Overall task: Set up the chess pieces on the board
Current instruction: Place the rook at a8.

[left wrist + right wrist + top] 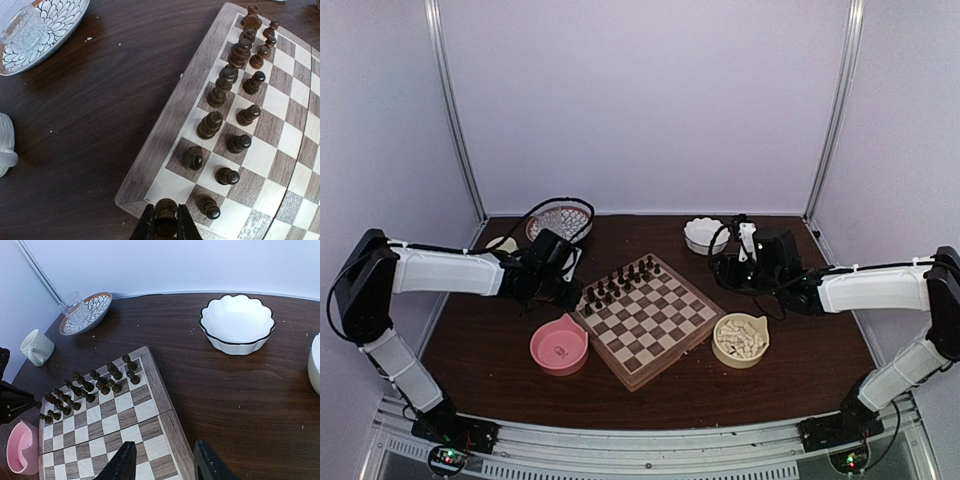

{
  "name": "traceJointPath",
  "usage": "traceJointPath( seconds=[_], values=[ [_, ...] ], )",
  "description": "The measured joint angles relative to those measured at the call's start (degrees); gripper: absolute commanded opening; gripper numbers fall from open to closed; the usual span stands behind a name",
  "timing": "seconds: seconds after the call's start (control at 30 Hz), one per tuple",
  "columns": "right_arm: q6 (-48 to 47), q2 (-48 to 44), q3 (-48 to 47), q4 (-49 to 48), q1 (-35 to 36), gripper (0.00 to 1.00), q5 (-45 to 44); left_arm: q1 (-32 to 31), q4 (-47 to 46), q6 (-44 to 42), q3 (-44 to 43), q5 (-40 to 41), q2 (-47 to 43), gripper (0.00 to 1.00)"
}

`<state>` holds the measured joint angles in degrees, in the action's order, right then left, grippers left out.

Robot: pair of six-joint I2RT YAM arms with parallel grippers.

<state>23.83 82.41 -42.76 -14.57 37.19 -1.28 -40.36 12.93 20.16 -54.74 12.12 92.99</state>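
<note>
Bottom centre of the left wrist view: left gripper, fingers nearly together and pinched on 1 dark brown piece, upright between them. Held over the lower left corner of the board, just past its tan border; cannot tell whether touching the square.

Above and to the right in the same view: other dark pieces standing in 2 rows along the board's left edge, running toward the upper right of the frame.

Bottom of the right wrist view: right gripper, fingers part open, nothing between them, hanging over the near right edge of the board.

Centre of the top view: board lying at an angle on the dark table, dark pieces lined along its upper left side. Just left of it, a pink bowl. Just right of it, a tan bowl holding cream-white pieces.

Upper right of the right wrist view: a white scalloped bowl. Upper left: a patterned dish with a glass in it, and a cream mug below.
</note>
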Motion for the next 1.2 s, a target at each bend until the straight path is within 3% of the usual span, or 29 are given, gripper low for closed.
traceJointPath(
  seconds=[0.6, 0.9, 1.2],
  values=[
    [0.00, 0.00, 0.00, 0.00, 0.00, 0.42, 0.02, 0.85, -2.19, 0.35, -0.09, -2.34, 4.04, 0.02],
    [0.00, 0.00, 0.00, 0.00, 0.00, 0.42, 0.02, 0.85, -2.12, 0.33, -0.50, -2.36, 4.13, 0.20],
    [-0.02, 0.00, 0.00, 0.00, 0.00, 0.42, 0.02, 0.90, -2.05, 0.33, -0.90, -3.02, 4.13, 0.24]
  ],
)
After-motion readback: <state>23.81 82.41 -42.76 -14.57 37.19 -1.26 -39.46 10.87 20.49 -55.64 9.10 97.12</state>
